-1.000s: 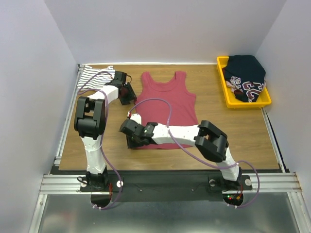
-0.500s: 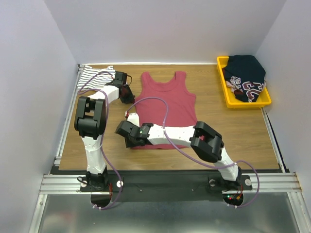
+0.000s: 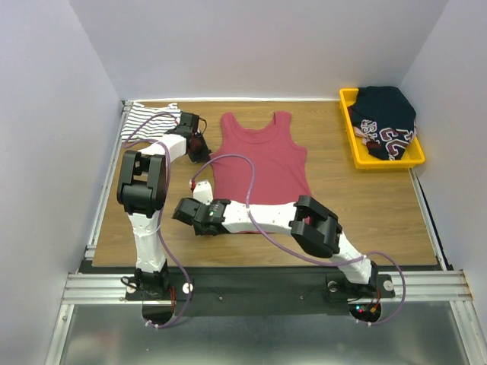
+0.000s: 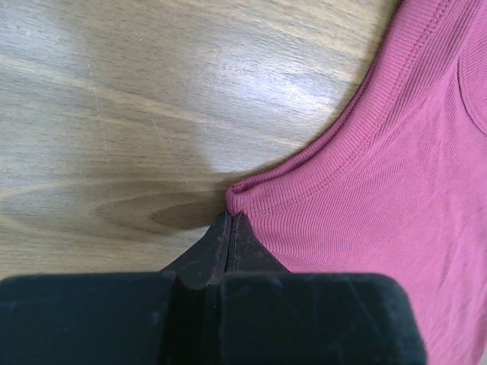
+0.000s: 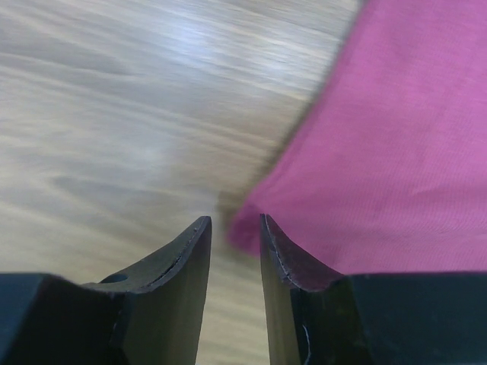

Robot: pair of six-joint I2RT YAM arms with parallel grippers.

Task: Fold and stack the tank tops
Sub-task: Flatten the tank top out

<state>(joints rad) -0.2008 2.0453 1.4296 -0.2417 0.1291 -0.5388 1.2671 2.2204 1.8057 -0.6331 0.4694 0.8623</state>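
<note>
- I see the counter [image 4: 114,114] as smooth, varnished-looking wood, grain visible, with a soft sheen.
- The maroon tank top [image 4: 380,190] is matt, finely ribbed knit cloth, with coarser ribbing along its edge.
- The striped tank top [image 3: 148,118] reads as soft cloth.
- Jaws on the left gripper [image 4: 230,217] and right gripper [image 5: 233,220] look matt black, plastic-like.
- The yellow bin [image 3: 351,135] looks like smooth plastic.
- The front rail [image 3: 266,285] is dull metal.

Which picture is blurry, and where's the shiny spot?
Right wrist view: blurry, the red top and table smeared. Left wrist view: sharp, ribbing shows, pale glare patch on the table. Top view: evenly lit, soft shadows.
</note>
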